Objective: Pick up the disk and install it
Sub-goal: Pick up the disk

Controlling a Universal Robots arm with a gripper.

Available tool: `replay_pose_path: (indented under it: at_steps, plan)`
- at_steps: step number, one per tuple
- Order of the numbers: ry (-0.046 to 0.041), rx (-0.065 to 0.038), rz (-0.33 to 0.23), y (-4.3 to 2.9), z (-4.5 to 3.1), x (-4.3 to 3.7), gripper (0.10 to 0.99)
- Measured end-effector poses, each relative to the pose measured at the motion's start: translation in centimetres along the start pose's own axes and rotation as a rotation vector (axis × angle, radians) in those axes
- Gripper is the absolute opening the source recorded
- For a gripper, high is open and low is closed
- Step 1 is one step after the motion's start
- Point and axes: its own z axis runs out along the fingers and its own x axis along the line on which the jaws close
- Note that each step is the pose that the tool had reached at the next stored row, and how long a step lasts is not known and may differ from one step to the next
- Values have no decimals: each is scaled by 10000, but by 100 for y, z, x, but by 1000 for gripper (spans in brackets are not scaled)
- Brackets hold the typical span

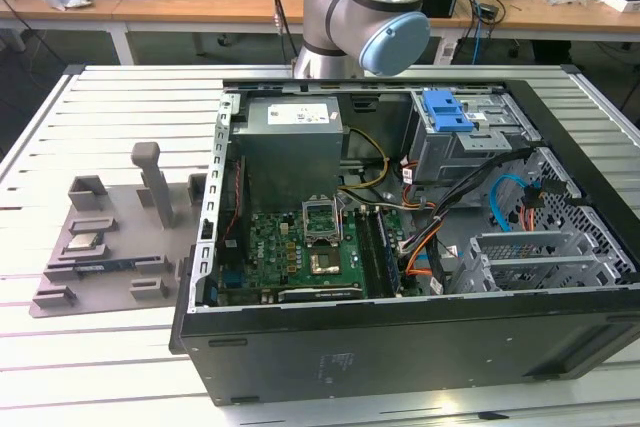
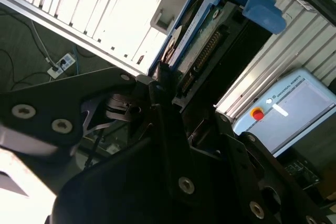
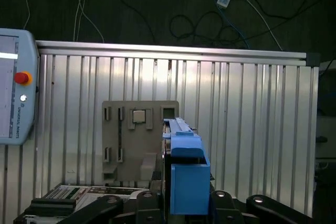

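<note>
My black gripper [image 3: 186, 205] pinches the flat silver hard drive [image 2: 202, 45] in its blue plastic carrier frame [image 3: 185, 177], long axis pointing straight away from my wrist.

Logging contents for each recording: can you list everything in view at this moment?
disk: one, blue carrier frame, between the fingers
computer case: one, black, open, on the table
power supply: one, grey, inside the case
motherboard: one, green, inside the case
latch: one, blue, on the drive cage
fixture tray: one, grey, on the exterior view's left of the case
teach pendant: one, pale with red button, beside the table
table: one, silver, slatted
arm: one, grey with blue caps, behind the case
fingers: black, shut on the disk
</note>
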Motion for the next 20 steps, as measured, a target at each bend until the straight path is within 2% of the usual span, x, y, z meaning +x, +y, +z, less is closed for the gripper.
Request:
replay_pose_path:
  at_steps: [20]
  plan:
    - [0, 0, 0, 9, -568, 0, 365]
